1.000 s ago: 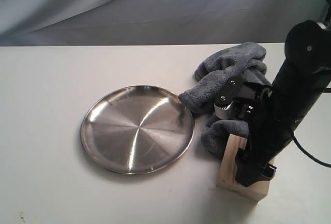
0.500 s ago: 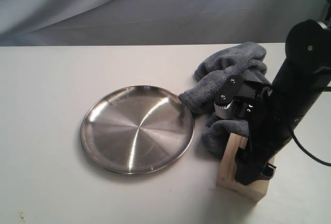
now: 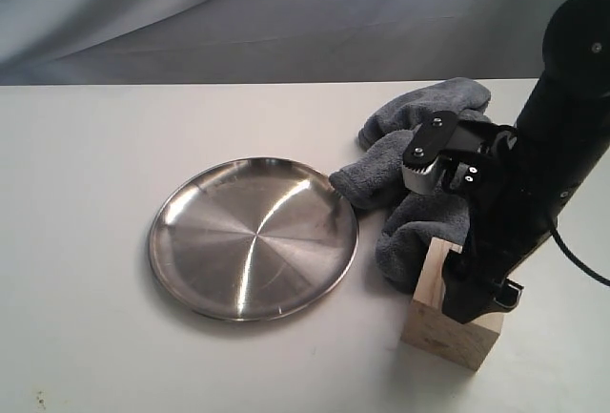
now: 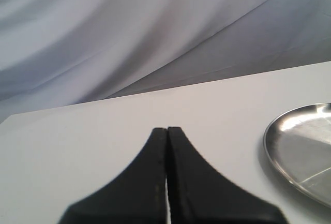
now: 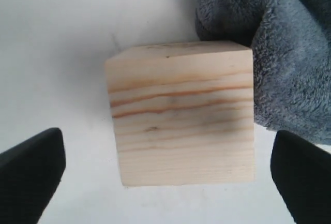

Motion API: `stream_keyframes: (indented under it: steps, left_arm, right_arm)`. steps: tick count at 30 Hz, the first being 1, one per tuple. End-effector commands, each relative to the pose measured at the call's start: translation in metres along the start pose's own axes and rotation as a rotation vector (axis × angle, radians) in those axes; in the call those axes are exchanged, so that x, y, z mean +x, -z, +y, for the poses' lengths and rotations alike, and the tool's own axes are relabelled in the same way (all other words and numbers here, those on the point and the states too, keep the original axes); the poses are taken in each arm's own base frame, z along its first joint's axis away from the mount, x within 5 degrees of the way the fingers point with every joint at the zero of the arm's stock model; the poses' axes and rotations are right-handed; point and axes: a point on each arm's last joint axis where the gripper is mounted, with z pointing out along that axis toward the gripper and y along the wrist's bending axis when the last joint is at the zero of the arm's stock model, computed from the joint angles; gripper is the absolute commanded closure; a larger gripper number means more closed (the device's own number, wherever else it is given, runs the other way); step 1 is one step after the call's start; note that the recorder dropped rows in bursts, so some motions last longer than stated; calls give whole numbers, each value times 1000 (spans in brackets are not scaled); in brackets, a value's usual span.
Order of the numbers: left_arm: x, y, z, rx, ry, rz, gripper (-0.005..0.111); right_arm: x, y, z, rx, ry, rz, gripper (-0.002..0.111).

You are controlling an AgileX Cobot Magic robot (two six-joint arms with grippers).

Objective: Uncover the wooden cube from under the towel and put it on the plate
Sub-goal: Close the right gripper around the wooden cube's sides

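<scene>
White tabletop (image 3: 95,241) fills most of the exterior view, and a pale grey-blue draped cloth backdrop (image 3: 191,12) is seen behind it across the upper part of the frame. The plate (image 3: 254,238), round, shiny and bare, is set on the table just left of the frame's centre. The towel (image 3: 410,136) lies bunched in a heap at the right of the frame. Its near fold comes just beside the plate's right rim, though whether the two touch cannot be told.

The wooden cube (image 3: 443,332) is found in the lower right of the frame, standing flat on the table, uncovered on its top and front faces and apart from the plate. One upper side of it is pressed against a fold of the towel.

The right arm (image 3: 553,146) is angled down from the right edge of the frame over the cube. In the right wrist view the right gripper (image 5: 166,175) is seen spread wide, one dark finger on either side of the cube, with table showing between each finger and the wood; nothing is held.

In the left wrist view the left gripper (image 4: 166,136) is shown with its fingers pressed together above bare table, nothing between them, and part of the plate's rim is visible beside it.
</scene>
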Motion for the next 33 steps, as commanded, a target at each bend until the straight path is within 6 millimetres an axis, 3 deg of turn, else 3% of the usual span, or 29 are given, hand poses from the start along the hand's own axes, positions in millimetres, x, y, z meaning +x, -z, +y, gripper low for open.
stream_keyframes:
  steps: [1,11,18,27,33]
  left_arm:
    - [-1,0,0,1,10,-13,107]
    - [-1,0,0,1,10,-13,107]
    - [-1,0,0,1,10,-13,107]
    - [-1,0,0,1,10,-13,107]
    - [-1,0,0,1,10,-13,107]
  right_arm:
    - [-2,-4,0,-19,-9,9,3]
    - [-8,-25,-9,-22,-27,30,3]
    - [-11,-26,-11,4,-29,-1,3]
    - [-10,-26,-11,1,-30,7,14]
    - [-9,-26,-9,-22,-35,20,16]
